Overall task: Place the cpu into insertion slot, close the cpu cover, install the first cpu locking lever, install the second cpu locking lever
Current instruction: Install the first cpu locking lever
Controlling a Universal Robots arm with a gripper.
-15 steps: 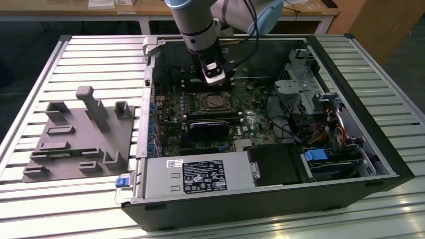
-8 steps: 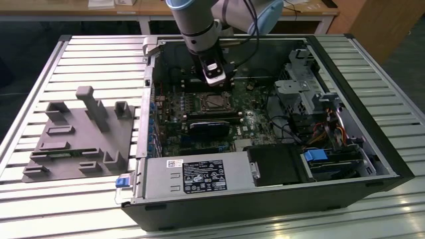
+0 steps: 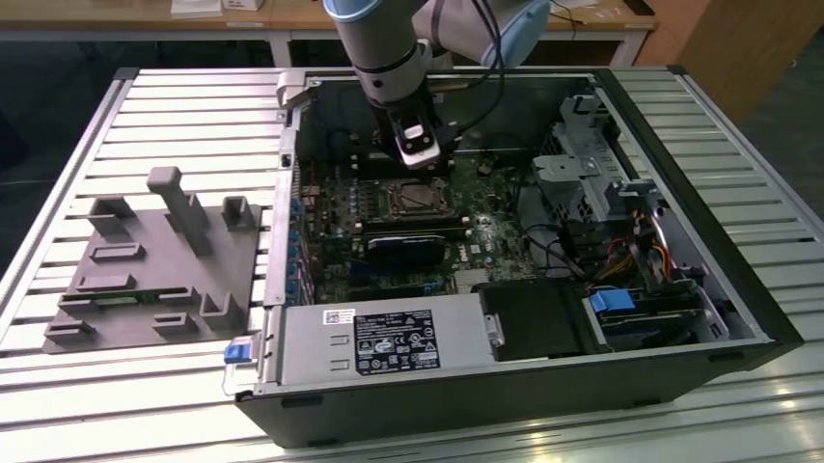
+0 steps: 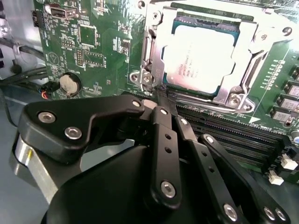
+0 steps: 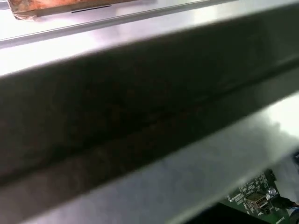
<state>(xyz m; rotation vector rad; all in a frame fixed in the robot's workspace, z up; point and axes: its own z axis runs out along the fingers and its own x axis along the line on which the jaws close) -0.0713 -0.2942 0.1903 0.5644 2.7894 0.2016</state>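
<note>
End effector [image 4: 158, 106]: fingers together, tip just beside a corner of the insertion slot [image 4: 205, 19]. I see the cpu [image 4: 198, 58] seated in the slot. The cpu cover [image 4: 244, 69] lies flat over its edges, green board [image 4: 93, 42] all around.

— What sort of place is shown?
— A robotics lab or workshop is suggested. An opened computer case [image 3: 515, 410] is laid on a slatted metal counter [image 3: 154, 106], with a grey moulded fixture [image 3: 154, 260] beside it. A robot arm [image 3: 386, 48] is seen above, and wooden desks [image 3: 116, 21] behind.
</note>
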